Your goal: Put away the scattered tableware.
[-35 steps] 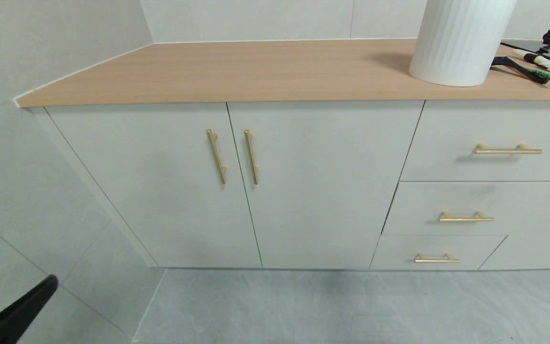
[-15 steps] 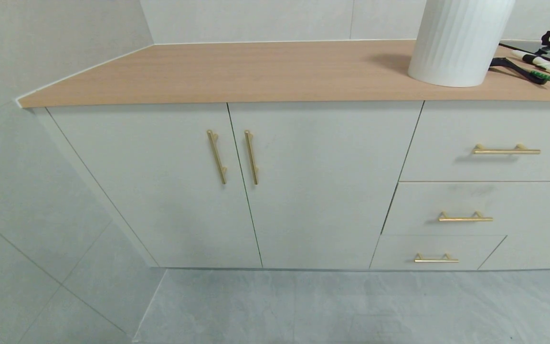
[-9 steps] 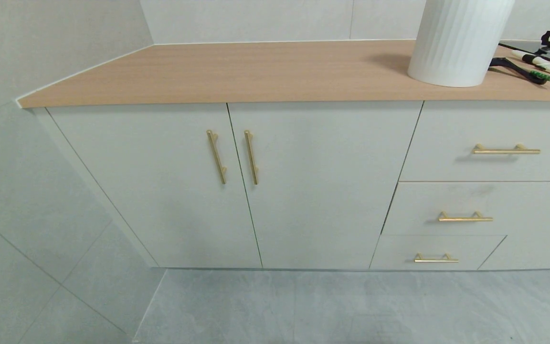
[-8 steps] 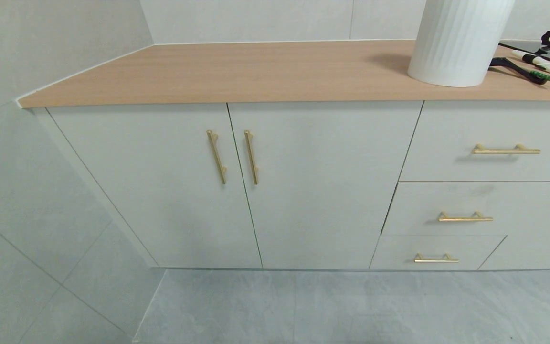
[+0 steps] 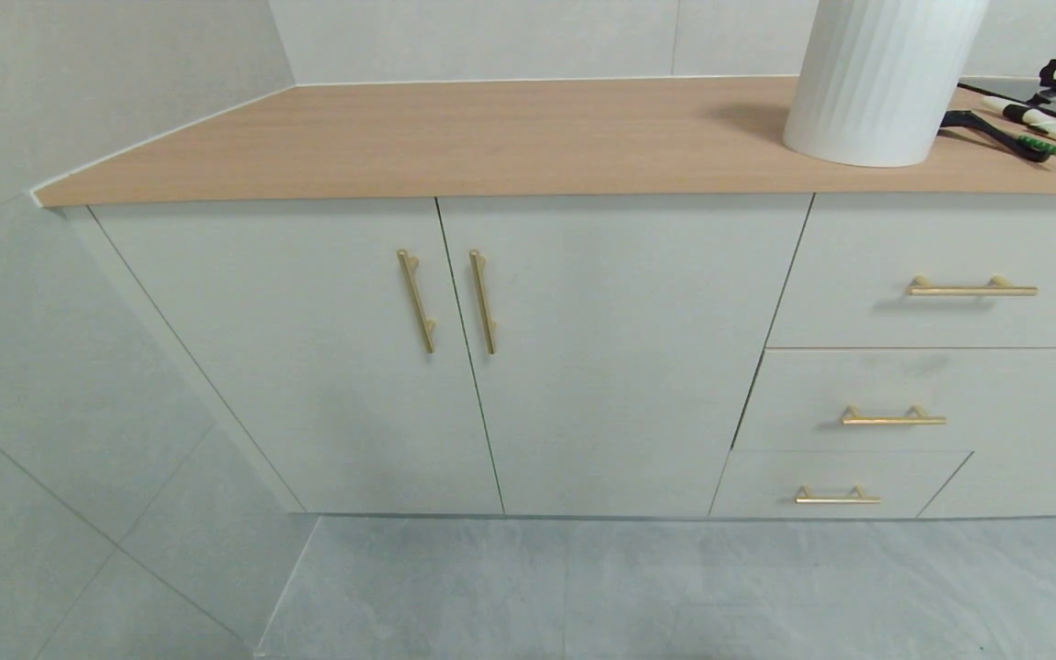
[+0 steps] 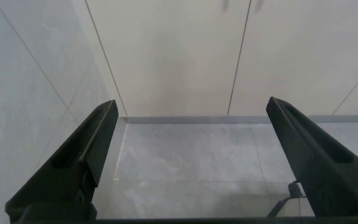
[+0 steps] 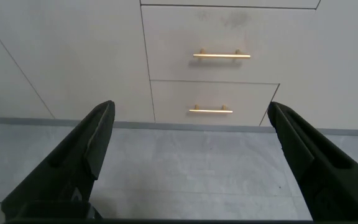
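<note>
— Left gripper (image 6: 190, 106)?
— Hanging with fingers spread wide, facing cabinet doors (image 6: 166, 56) above floor (image 6: 191, 155).
— Right gripper (image 7: 190, 107)?
— Gaping too, facing lower drawers (image 7: 179, 62).
— Tableware (image 5: 1041, 122)?
— Lying on countertop's (image 5: 455, 137) far right end, beside white ribbed container (image 5: 881, 82).

The white ribbed container (image 5: 885, 82) on the countertop (image 5: 445, 137) was cut off at its top by the upper edge of the head view. Beside it, the utensils (image 5: 1009, 137) ran out past the right edge, and their kinds were too small to tell. The bases of the left gripper (image 6: 191, 106) and the right gripper (image 7: 191, 107) were cut off in the wrist views.
</note>
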